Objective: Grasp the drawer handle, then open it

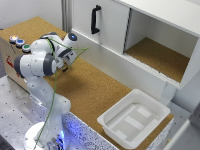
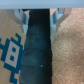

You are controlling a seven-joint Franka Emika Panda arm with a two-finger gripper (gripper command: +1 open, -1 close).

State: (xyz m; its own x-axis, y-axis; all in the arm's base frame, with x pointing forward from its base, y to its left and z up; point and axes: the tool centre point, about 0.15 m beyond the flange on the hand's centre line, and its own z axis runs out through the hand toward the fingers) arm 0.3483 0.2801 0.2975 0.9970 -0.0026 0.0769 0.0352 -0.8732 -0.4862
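Observation:
My gripper [image 1: 64,61] hangs low over the cork counter [image 1: 95,90], beside a tan wooden box [image 1: 9,57] at the exterior view's left. In the wrist view the gripper [image 2: 41,19] is partly open. Its two fingers [image 2: 22,18] stand close together on either side of a dark band [image 2: 36,55]. That band runs between a tan panel with a blue print [image 2: 10,52] and the cork [image 2: 67,55]. I cannot tell whether the band is the drawer handle. No short black bar handle or drawer front shows clearly in the exterior view, where my arm covers that spot.
The white cabinet [image 1: 150,25] stands at the back with its long vertical black door handle [image 1: 95,19] and an open bay with a cork floor [image 1: 160,57]. A white tray [image 1: 132,117] sits at the counter's front right. Coloured buttons [image 1: 19,43] top the wooden box.

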